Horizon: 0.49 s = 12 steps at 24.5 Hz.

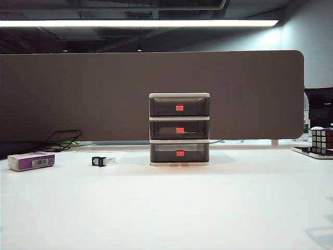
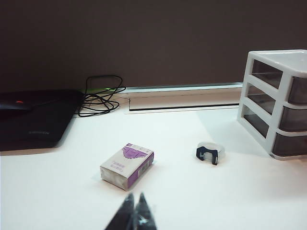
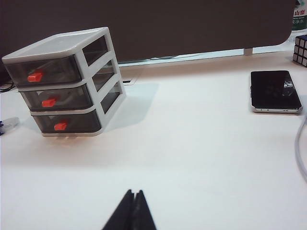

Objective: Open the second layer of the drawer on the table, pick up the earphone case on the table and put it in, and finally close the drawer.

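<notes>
Both hands were drawn back near the counter's front edge, neither visible from the exterior camera. Left hand (image 2: pixel 135 213) sat with its fingers pressed together, holding nothing; right hand (image 3: pixel 135 211) likewise pinched closed and empty. Judged a parked pose, both well clear of the work.

Drawer (image 1: pixel 179 129) stood near the middle of the counter's (image 1: pixel 208 208) back edge, against the brown partition (image 1: pixel 78 94). All three tiers were pushed flush. Second layer (image 1: pixel 179 129) was closed, its red-orange tab facing front, so the cabinet read as shut.

Earphone case: found on the counter, left of the drawer. Could not tell whether anything lay inside the drawer; the smoky fronts hid the contents.

Views compared:
- Exterior camera gave the drawer face-on, plus a white-and-purple box (image 1: pixel 31 161) toward the left edge and the small clear and black earphone case between the box and the drawer. A puzzle cube (image 1: pixel 322 140) sat at the right edge.
- Left wrist camera added a black mouse pad with a mouse on it and a tangle of black cable (image 2: pixel 100 96) at the back-left, and the drawer's open-sided frame.
- Right wrist camera also showed a black phone (image 3: pixel 275 91) lying flat toward the right edge.
</notes>
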Each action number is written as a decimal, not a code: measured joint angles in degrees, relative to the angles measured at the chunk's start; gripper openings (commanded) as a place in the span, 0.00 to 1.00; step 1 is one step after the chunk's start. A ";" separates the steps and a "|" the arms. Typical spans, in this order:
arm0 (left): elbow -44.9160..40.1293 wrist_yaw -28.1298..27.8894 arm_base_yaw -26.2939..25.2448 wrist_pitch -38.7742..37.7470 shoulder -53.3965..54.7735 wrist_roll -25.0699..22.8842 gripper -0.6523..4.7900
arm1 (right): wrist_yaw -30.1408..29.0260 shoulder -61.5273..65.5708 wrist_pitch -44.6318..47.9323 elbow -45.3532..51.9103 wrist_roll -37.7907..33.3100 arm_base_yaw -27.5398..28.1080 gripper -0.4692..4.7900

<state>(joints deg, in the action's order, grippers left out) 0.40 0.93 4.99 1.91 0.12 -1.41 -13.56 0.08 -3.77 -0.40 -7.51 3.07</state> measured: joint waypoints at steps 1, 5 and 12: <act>0.00 0.22 -0.52 -0.02 0.00 0.00 0.11 | 0.00 0.00 0.00 0.00 0.00 0.00 0.08; 0.00 0.17 -0.72 -1.44 0.00 0.90 0.11 | 0.00 0.00 -0.15 0.00 -0.02 0.00 0.08; 0.00 0.57 -0.72 -5.11 0.00 2.38 0.11 | 0.00 0.00 -0.90 0.00 -0.02 0.00 0.08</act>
<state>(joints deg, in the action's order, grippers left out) 0.40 1.50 4.27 -3.20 0.12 0.97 -13.56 0.08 -4.67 -0.40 -7.53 3.07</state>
